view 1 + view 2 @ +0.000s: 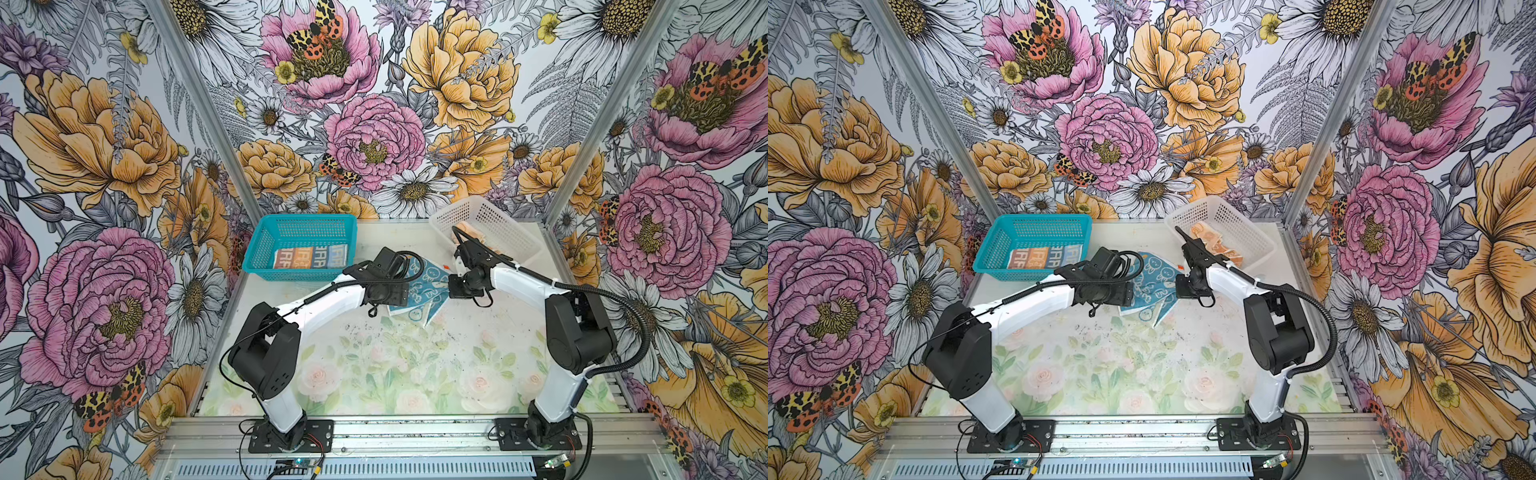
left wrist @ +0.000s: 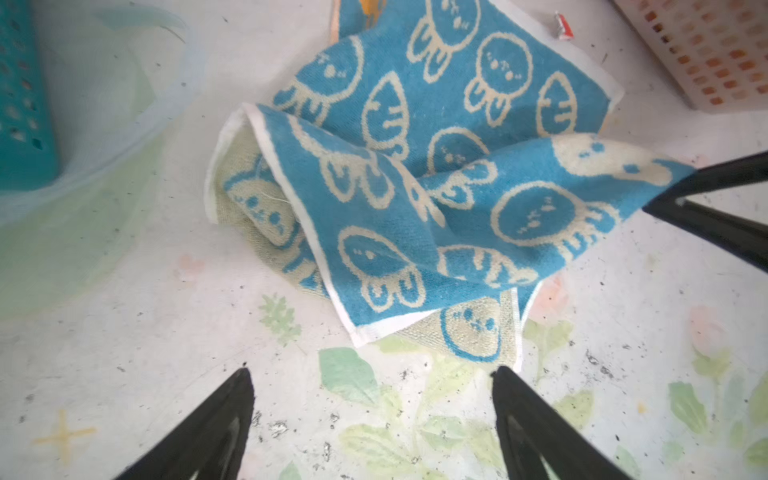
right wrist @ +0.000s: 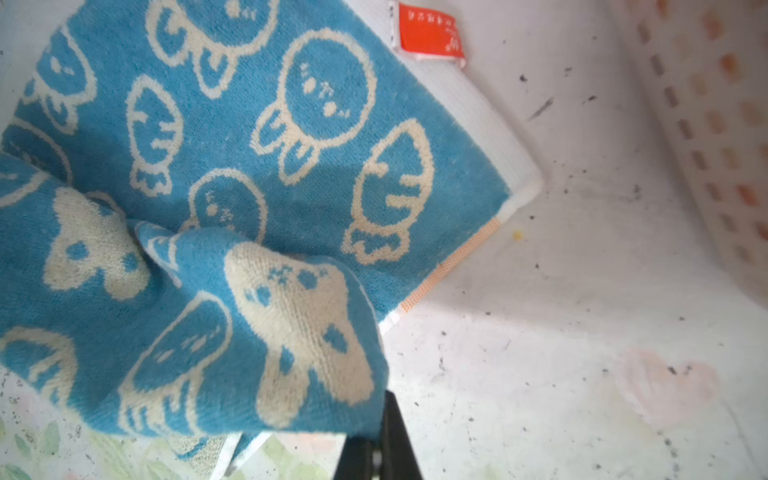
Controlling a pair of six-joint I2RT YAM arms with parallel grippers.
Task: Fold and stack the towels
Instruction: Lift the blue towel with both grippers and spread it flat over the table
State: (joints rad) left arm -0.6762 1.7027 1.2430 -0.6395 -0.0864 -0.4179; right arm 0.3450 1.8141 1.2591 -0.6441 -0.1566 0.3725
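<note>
Both top views: bunny towel (image 1: pixel 422 286) crumpled on the table (image 1: pixel 415 353). Left wrist view: left gripper (image 2: pixel 370 372) wide, empty; it should take a hemmed corner. Right wrist view: right gripper (image 3: pixel 376 451) pinches a fold; raise gently.

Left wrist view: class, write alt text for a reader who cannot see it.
A crumpled teal bunny towel lies on the floral table, one corner pinched and lifted by the right pincer. The left pincer is open beside it, holding nothing.
</note>
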